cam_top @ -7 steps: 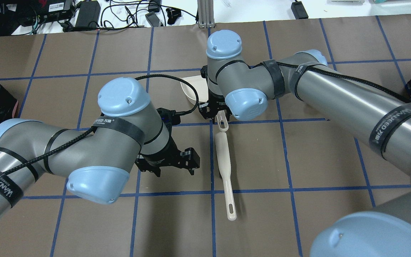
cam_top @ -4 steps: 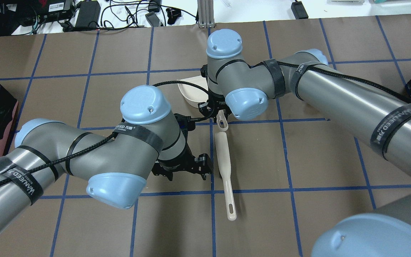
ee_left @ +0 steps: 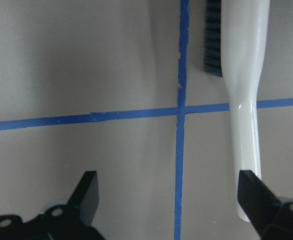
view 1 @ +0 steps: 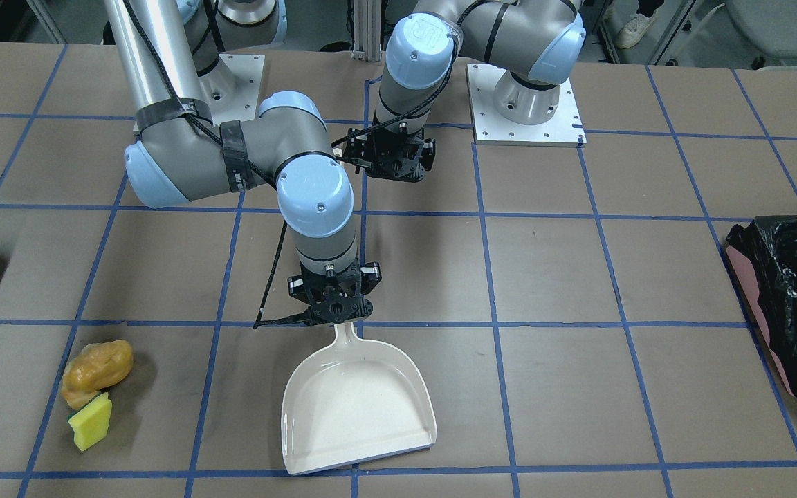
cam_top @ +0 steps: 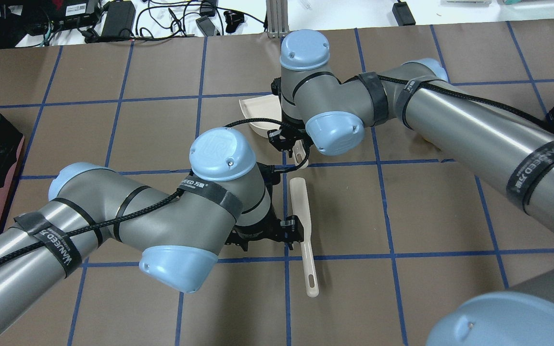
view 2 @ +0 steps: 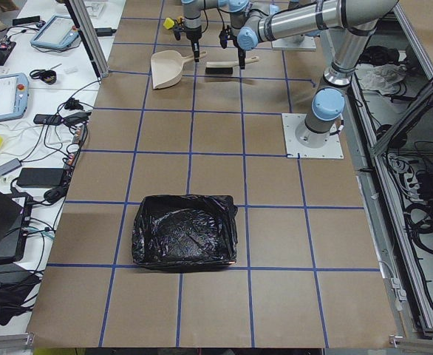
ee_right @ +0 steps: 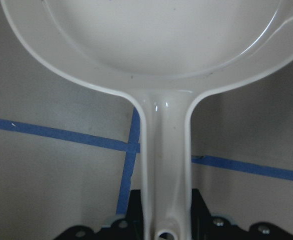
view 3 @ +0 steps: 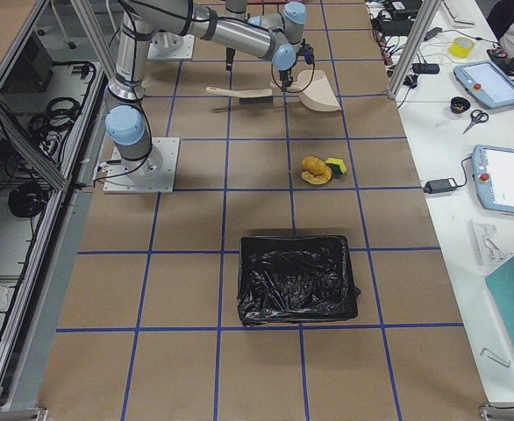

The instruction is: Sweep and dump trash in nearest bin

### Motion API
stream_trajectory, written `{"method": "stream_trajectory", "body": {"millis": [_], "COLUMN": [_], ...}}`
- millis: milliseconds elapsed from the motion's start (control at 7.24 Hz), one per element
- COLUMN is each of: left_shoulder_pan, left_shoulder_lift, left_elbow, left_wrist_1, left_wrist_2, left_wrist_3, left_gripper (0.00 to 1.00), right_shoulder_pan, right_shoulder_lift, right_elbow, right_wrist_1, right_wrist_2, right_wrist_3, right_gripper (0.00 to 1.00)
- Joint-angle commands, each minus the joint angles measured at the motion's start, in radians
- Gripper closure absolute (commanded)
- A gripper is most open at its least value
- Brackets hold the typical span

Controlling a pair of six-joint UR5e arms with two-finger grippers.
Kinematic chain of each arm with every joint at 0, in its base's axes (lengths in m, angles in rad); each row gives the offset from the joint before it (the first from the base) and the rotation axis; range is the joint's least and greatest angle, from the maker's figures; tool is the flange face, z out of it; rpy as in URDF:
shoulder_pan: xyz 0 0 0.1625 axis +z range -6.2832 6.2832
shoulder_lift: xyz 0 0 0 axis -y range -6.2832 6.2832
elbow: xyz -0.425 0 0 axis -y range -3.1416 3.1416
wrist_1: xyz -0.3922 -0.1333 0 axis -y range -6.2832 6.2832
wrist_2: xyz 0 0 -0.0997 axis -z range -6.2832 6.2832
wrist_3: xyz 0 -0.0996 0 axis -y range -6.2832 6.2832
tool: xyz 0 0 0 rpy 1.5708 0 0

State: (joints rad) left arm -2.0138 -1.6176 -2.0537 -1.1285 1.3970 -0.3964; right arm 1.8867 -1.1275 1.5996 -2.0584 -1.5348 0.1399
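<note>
Exterior front-facing view: trash, bun (view 1: 97,364) and sponge (view 1: 92,420), lies far left on tabletop (view 1: 578,277), unswept. Right gripper (view 1: 334,319) fingers clamp the dustpan (view 1: 357,408) handle, pan flat, ready to receive. Left gripper (view 1: 390,166) fingers spread wide over brush (ee_left: 241,100) handle, presumably lining up a grasp.

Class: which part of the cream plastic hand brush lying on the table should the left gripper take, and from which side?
Take the cream plastic hand brush by its slim handle, probably from straight above, jaws across its width. It lies flat, and the dark bristles occupy the wider end. The open left gripper hangs slightly off-centre.
</note>
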Motion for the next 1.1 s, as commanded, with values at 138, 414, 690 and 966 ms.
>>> {"method": "stream_trajectory", "body": {"millis": [138, 414, 690, 966], "left_shoulder_pan": [-0.048, -0.094, -0.12, -0.173], "left_shoulder_lift": [-0.031, -0.073, -0.119, -0.151], "left_elbow": [0.001, 0.003, 0.003, 0.004], "left_wrist_1": [0.039, 0.082, 0.127, 0.131], "left_wrist_2": [0.001, 0.002, -0.001, 0.001], "left_wrist_3": [-0.042, -0.071, -0.078, -0.129], "left_gripper": [0.02, 0.02, 0.05, 0.1], "right_shoulder_pan": [-0.099, -0.225, -0.314, -0.403], "right_shoulder_lift": [-0.057, -0.142, -0.21, -0.23], "right_elbow": [-0.049, -0.052, -0.05, -0.05], "right_wrist_1": [0.044, 0.139, 0.207, 0.204], "right_wrist_2": [-0.054, -0.045, -0.097, -0.124], "right_wrist_3": [-0.155, -0.308, -0.52, -0.796], "right_gripper": [0.75, 0.75, 0.76, 0.75]}}
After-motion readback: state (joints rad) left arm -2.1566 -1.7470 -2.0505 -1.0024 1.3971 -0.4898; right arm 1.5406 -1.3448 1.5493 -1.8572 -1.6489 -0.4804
